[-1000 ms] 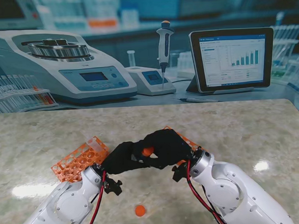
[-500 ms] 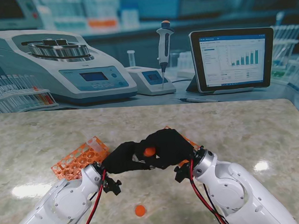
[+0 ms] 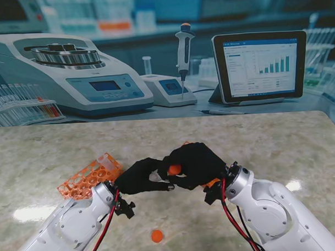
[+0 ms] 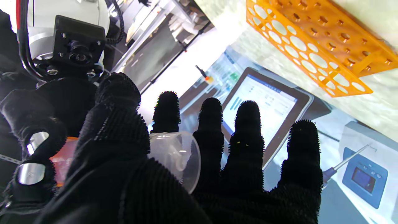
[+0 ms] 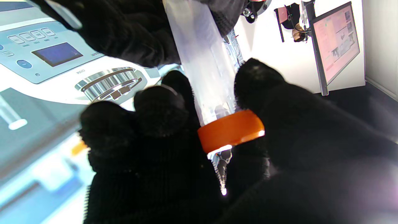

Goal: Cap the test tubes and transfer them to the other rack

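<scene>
Your right hand [image 3: 195, 164] is closed around an orange cap [image 5: 230, 130], thumb on one side and fingertips [image 5: 158, 105] on the other, with the cap seated on the mouth of a clear test tube [image 5: 203, 59]. Your left hand [image 3: 140, 176] is wrapped around the same tube farther along its body; in the left wrist view the tube's clear rounded end [image 4: 174, 155] pokes out between thumb and fingers. The tube is held in the air between the two hands, above the table [image 3: 267, 138], in neither rack.

Judge the tube as light, stiff and slick, probably thin plastic, so it will slip through the glove fabric if you squeeze lightly and could twist if you push off-axis. Keep the left grip on the middle of the barrel and press the cap straight along the tube. The cap is small and smooth; hold it by the rim.

Outward from the hands, one orange rack [image 3: 88, 178] lies to the left of the left hand, and the edge of a second rack [image 3: 212, 183] shows beneath the right hand. A loose orange cap [image 3: 156, 235] lies on the table nearer to you, between the arms.

Compared with a second ago, the right hand and forearm have shifted rightward, and the orange cap shows a little farther right; the left hand has barely moved, and the racks and loose cap are where they were
</scene>
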### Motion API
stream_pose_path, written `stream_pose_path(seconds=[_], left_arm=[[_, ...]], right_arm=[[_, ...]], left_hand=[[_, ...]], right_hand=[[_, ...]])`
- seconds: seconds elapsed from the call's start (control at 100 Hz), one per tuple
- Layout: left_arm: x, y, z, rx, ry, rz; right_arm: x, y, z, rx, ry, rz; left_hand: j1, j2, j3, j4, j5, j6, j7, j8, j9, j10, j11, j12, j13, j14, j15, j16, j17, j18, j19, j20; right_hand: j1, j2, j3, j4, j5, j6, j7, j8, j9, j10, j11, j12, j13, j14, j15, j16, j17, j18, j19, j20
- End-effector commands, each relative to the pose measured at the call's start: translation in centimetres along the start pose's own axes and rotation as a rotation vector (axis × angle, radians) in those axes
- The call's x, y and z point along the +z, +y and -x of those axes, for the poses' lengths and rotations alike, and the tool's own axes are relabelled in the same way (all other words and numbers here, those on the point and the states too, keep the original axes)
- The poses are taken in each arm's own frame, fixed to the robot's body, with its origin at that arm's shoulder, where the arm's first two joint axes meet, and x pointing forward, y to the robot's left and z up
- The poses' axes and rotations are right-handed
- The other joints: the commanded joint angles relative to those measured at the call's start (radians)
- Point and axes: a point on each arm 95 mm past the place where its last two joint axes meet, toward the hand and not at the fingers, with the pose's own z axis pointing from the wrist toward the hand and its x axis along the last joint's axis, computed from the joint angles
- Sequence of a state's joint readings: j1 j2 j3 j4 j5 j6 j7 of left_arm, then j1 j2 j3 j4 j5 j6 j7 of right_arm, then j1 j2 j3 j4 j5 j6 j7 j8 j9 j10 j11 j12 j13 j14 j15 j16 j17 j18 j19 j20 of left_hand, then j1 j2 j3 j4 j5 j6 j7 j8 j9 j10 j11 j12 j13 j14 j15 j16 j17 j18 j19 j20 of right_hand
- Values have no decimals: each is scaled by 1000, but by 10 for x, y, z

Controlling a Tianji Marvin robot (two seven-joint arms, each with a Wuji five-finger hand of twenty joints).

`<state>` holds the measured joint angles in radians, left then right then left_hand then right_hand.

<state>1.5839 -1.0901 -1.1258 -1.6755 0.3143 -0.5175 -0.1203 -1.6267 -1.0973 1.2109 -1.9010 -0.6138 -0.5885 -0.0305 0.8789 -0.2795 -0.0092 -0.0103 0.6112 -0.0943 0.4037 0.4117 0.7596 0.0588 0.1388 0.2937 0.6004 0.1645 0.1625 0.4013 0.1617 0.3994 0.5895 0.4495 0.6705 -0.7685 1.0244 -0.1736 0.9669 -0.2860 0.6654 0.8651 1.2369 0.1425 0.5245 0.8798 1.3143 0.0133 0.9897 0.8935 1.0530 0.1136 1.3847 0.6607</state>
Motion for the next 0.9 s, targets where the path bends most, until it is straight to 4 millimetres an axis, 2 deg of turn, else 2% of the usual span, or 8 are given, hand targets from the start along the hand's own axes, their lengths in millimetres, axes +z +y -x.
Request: stream_pose_path(seconds=[0.0, 0.21, 0.37, 0.89], left_arm=[[-1, -3, 3, 4, -19, 15], [0, -4, 7, 8, -38, 44], [0, -4, 9, 13, -47, 51], [4, -6, 20, 13, -94, 64]], right_arm=[[-1, 2, -7, 7, 12, 2], [-6, 9, -11, -2, 12, -8], [-10, 12, -13, -12, 8, -22], [-24, 20, -16, -39, -9, -56]], left_hand=[[0, 50, 4, -3, 17, -13, -36, -26, -38, 9, -23, -42, -46, 0, -32, -32, -34, 19, -73, -57], [11, 37, 5, -5, 17, -25, -56, -53, -82, 12, -37, -73, -125, -6, -62, -75, -90, -3, -184, -100], [16, 27, 5, -6, 19, -29, -80, -81, -100, 13, -45, -90, -153, -6, -72, -99, -103, -13, -263, -122], [36, 4, 9, -7, 40, -29, -81, -103, -116, 21, -52, -110, -181, -4, -81, -118, -118, -19, -338, -134]], right_hand=[[114, 128, 230, 126, 85, -1, 108, 32, 120, -224, 35, -2, -5, -43, 15, -9, 17, -32, 20, 20], [116, 131, 225, 126, 82, 1, 104, 32, 119, -218, 35, -2, -6, -41, 13, -9, 17, -31, 18, 21], [118, 133, 221, 125, 81, 4, 101, 32, 116, -219, 33, -2, -5, -41, 10, -9, 17, -30, 17, 22], [125, 139, 209, 120, 74, 11, 90, 24, 112, -213, 30, -2, -6, -38, 3, -9, 15, -30, 10, 23]])
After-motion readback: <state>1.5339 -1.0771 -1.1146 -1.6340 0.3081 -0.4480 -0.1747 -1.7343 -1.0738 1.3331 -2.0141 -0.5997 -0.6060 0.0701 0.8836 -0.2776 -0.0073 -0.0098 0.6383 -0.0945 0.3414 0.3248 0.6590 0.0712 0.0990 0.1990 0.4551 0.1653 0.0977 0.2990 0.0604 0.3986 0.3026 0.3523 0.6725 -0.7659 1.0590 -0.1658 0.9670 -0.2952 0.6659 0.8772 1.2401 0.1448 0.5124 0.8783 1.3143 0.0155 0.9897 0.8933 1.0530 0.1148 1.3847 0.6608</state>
